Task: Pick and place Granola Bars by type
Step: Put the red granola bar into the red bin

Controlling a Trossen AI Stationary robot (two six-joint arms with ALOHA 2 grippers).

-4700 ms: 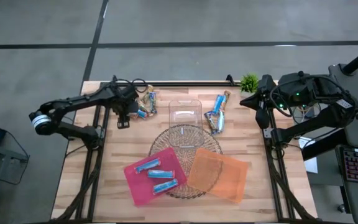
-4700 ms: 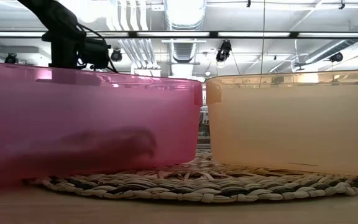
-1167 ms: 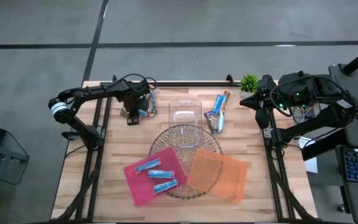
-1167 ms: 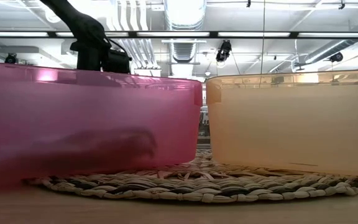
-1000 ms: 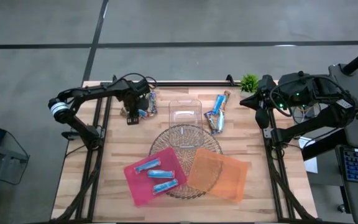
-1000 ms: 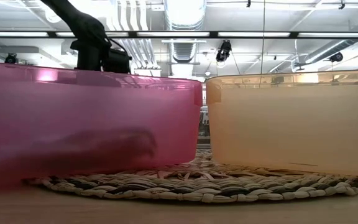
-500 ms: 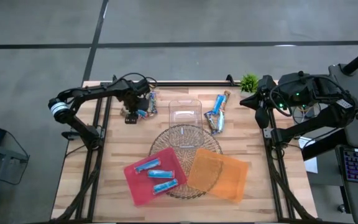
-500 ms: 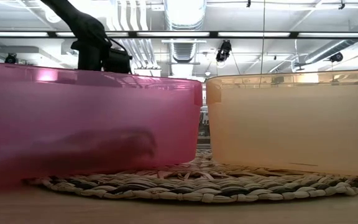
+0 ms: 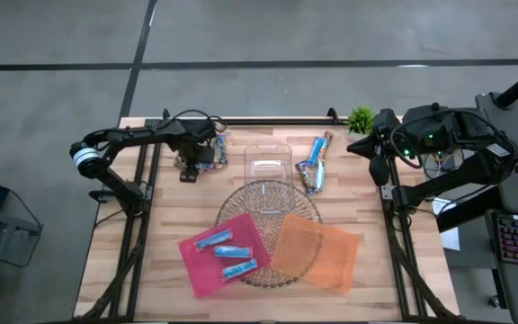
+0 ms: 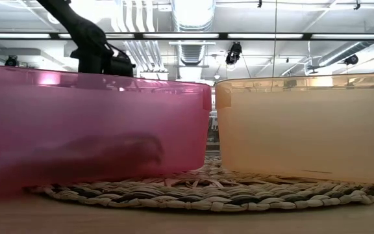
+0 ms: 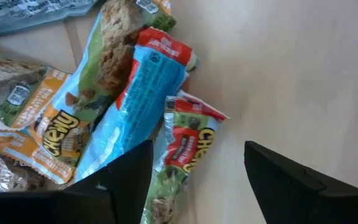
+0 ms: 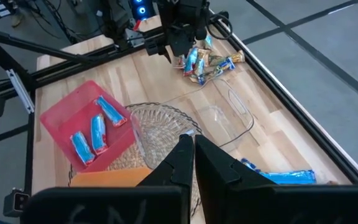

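Observation:
A pile of granola bars lies near the table's far left. In the left wrist view it shows a light blue bar, a green-and-red bar and orange-tan ones. My left gripper hangs open just above the pile's near edge. Its fingers stand on either side of the green-and-red bar's end. A second group of bars lies right of the clear box. Three blue bars lie in the pink tray. My right gripper is shut and parked at the table's right edge.
The orange tray sits beside the pink tray on a round woven mat near the table's front. A small green plant stands at the far right corner. Bare wood lies left of the pink tray and between pile and mat.
My left gripper has sunk a little toward the pile of bars at the table's far left and stayed open. Bars and trays have not moved.

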